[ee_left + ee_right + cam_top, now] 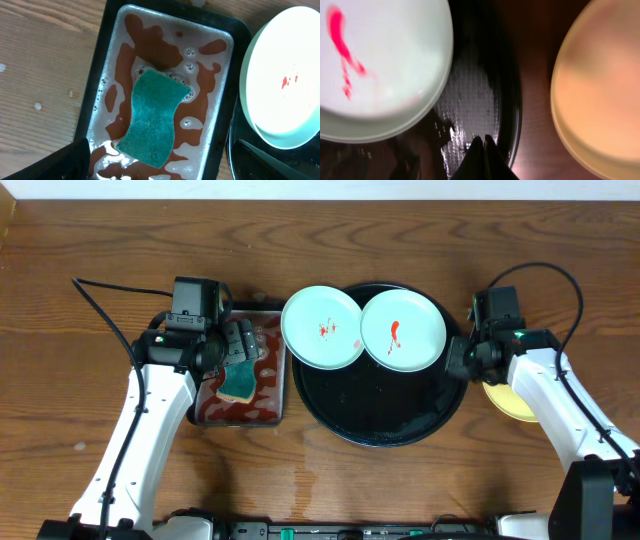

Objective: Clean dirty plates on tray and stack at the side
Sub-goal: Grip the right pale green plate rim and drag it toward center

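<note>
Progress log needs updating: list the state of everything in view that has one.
Large round glossy black tray: bears both mint plates.
Left pale mint-blue plate: red specks, overhanging its rim.
Right pale mint-blue plate: red smear.
Pale yellow plate: off tray, no smear visible.
Small rectangular tray: foamy reddish water.
Green sponge: lying in it, ungripped.
Left gripper: open.
Right gripper: shut, empty.

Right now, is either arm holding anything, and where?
Nothing is held. The left fingers are open above the green sponge; the right fingers are shut, empty, over the black tray near its rim.
</note>
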Controlling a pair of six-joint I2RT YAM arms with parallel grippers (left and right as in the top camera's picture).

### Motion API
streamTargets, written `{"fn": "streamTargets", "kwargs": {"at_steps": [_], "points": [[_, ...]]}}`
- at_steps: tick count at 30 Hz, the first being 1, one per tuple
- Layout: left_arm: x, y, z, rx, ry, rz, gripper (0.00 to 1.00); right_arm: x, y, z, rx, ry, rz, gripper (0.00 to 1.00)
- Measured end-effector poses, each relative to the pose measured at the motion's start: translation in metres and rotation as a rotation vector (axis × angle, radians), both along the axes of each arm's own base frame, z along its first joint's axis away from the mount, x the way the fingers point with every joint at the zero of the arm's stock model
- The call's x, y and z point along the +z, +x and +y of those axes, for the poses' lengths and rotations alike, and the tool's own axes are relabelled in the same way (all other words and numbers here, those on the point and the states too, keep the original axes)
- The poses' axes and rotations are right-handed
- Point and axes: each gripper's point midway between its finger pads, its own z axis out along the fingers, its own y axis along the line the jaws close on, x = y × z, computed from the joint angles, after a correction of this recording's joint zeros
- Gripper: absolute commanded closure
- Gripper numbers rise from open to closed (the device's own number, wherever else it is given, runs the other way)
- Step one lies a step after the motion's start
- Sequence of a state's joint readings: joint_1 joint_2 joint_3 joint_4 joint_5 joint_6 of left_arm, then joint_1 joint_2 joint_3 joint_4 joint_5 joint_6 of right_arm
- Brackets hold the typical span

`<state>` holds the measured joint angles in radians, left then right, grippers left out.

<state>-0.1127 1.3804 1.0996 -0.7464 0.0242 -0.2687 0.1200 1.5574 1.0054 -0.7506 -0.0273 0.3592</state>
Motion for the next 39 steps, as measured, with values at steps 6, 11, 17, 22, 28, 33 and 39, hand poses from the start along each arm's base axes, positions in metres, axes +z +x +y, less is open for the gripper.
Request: {"fn": "streamTargets", "kwargs": {"at_steps": [6,11,17,22,28,33,39], "points": [[-0.001,-0.001,0.000,0.000,0.001,0.006,0.09,0.007,0.023,0.009,0.013,0.044,-0.096,0.57],[-0.002,-0.003,0.000,0.000,0.002,0.014,0.10,0.021,0.051,0.014,0.011,0.071,-0.224,0.54],[-0.001,-0.003,0.000,0.000,0.002,0.014,0.09,0.006,0.051,0.015,-0.046,0.092,-0.179,0.59],[-0.002,-0.003,0.000,0.001,0.002,0.014,0.10,-0.025,0.055,0.019,-0.079,0.120,-0.119,0.65],[-0.002,-0.003,0.000,0.000,0.002,0.014,0.10,-0.049,0.059,0.030,-0.099,0.184,-0.078,0.76],[-0.002,-0.003,0.000,0.000,0.002,0.014,0.10,-0.060,0.054,0.031,-0.126,0.192,-0.034,0.98],[-0.002,-0.003,0.000,0.000,0.002,0.014,0.10,-0.060,0.043,0.031,-0.137,0.205,0.019,0.99]]}}
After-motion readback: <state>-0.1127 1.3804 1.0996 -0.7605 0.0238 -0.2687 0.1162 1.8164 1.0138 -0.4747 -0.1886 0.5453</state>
